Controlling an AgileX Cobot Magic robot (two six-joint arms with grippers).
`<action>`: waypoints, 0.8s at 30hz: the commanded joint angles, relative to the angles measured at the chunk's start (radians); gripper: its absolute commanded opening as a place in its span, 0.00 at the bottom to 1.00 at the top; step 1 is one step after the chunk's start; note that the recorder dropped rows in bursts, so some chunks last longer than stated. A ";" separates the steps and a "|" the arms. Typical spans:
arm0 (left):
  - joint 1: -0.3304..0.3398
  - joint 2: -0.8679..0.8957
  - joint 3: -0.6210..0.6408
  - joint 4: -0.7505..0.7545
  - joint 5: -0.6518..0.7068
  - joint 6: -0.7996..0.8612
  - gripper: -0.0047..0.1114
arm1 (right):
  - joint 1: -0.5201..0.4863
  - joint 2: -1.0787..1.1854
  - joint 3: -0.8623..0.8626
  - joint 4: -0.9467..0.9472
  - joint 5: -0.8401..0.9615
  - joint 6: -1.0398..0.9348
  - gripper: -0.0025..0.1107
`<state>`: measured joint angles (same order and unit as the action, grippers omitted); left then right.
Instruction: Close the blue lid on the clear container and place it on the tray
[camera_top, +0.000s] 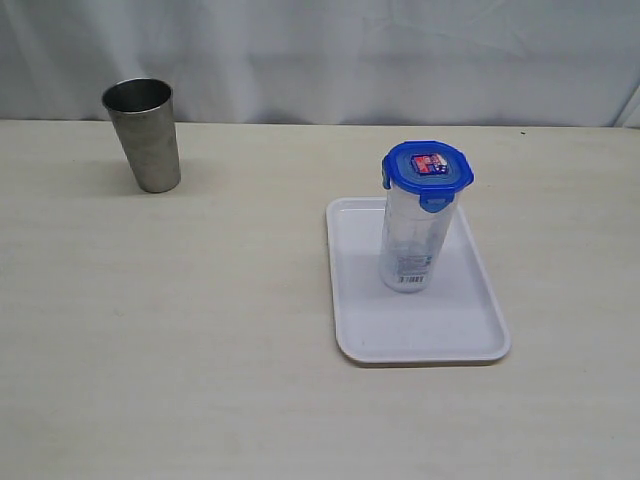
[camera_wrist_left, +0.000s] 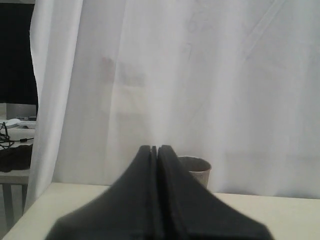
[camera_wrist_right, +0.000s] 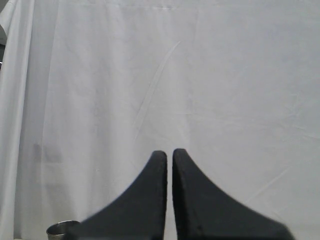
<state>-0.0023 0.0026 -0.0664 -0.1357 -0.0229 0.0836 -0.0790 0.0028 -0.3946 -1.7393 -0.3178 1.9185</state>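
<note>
Nearest to us lies the tray (camera_top: 420, 335) on the desk (camera_top: 200, 330). The clear container (camera_top: 410, 245) stands upright on it, wearing the blue lid (camera_top: 428, 165). We judge it light, stiff and slippery, best held around the middle. It looks empty. The left gripper (camera_wrist_left: 154, 149) is pressed together and the right gripper (camera_wrist_right: 169, 152) nearly so, both holding nothing.

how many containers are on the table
2. The steel cup stands far left on the table; the clear container, with the blue lid on top, stands upright on the tray. Nothing looks hidden.
</note>
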 joint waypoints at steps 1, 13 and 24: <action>0.002 -0.003 0.042 0.000 -0.044 -0.002 0.04 | -0.001 -0.003 0.005 -0.005 0.006 0.000 0.06; 0.002 -0.003 0.066 0.042 -0.035 -0.002 0.04 | -0.001 -0.003 0.005 -0.005 0.006 0.000 0.06; 0.002 -0.003 0.066 0.048 0.181 -0.002 0.04 | -0.001 -0.003 0.005 -0.005 0.006 0.000 0.06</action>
<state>0.0000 0.0026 -0.0036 -0.0901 0.0934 0.0836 -0.0790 0.0028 -0.3946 -1.7393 -0.3178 1.9185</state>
